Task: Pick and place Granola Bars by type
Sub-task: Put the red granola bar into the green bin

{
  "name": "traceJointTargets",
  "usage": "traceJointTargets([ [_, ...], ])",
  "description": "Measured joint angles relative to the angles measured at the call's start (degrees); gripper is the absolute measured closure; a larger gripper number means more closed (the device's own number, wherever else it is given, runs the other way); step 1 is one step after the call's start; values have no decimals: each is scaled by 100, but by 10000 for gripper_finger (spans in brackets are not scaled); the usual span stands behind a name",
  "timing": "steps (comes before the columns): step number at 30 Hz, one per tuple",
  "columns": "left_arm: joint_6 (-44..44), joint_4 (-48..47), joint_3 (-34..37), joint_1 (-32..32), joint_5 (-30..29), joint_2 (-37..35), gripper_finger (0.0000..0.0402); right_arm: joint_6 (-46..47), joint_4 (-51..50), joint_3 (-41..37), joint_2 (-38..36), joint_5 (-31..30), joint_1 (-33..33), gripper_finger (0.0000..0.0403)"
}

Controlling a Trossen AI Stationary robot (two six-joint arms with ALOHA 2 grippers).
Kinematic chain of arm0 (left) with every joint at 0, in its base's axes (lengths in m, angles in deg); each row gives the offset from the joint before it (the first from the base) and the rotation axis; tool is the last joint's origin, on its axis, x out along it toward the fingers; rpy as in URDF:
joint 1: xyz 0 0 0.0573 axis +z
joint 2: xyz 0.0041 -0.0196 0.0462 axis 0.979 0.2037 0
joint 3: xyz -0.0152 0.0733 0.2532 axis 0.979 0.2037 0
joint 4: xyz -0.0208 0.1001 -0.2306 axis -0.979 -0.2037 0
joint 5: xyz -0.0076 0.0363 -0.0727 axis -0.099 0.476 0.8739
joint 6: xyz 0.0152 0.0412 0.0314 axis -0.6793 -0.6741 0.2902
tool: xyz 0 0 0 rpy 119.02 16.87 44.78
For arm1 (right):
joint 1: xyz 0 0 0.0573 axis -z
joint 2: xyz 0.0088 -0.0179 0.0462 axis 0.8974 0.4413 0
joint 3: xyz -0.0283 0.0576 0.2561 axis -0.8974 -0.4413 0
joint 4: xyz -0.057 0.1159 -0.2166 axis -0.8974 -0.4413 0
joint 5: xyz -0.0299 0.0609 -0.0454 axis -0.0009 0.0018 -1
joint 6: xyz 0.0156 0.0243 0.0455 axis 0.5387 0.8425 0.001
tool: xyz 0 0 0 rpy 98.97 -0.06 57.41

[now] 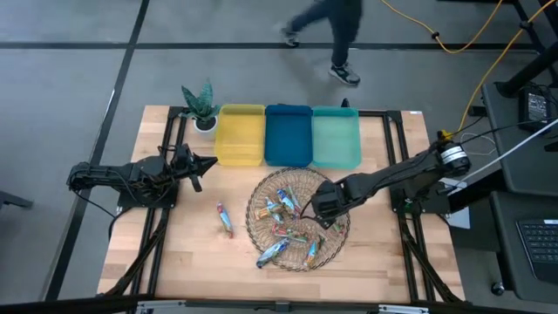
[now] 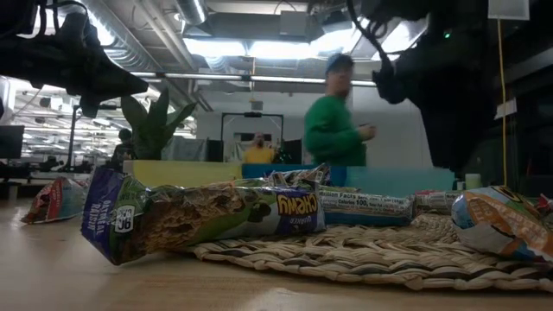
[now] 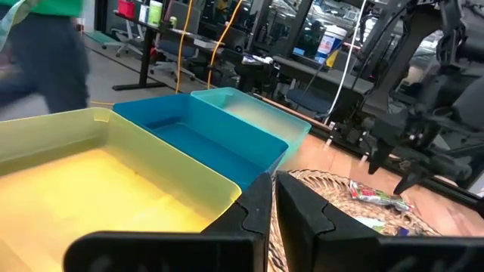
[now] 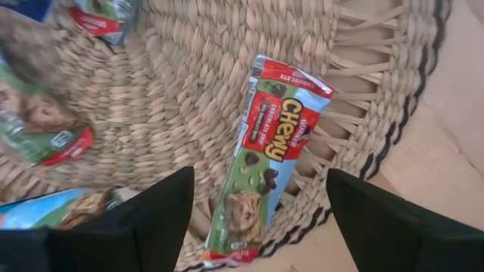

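High view: wooden table (image 1: 200, 262), grey floor (image 1: 70, 52)

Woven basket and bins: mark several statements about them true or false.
1. The right pincer hangs open over the woven basket. True.
2. The left pincer holds a granola bar. False: it is shut on nothing, near the yellow bin.
3. One granola bar lies on the table outside the basket. True.
4. The three bins each hold bars. False: the yellow bin, blue bin and green bin show none.
5. A Chewy bar lies between the right pincer's fingers. True.
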Motion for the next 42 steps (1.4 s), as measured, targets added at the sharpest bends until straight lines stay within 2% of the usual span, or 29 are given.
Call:
traceJointTargets([
  [12,0,-1,0,0,127,0,386,-165,220,-2,691,-36,0,102],
  [15,0,-2,0,0,127,0,386,-172,231,-2,812,-50,2,114],
  [19,1,-2,0,0,127,0,386,-175,257,-2,861,-51,2,151],
  [32,2,-2,0,0,125,0,386,-177,271,-2,852,-52,3,325],
  [36,2,-4,0,0,122,0,386,-206,259,0,746,1,4,349],
  [42,2,-32,0,0,122,0,386,-305,-129,229,316,-29,15,351],
])
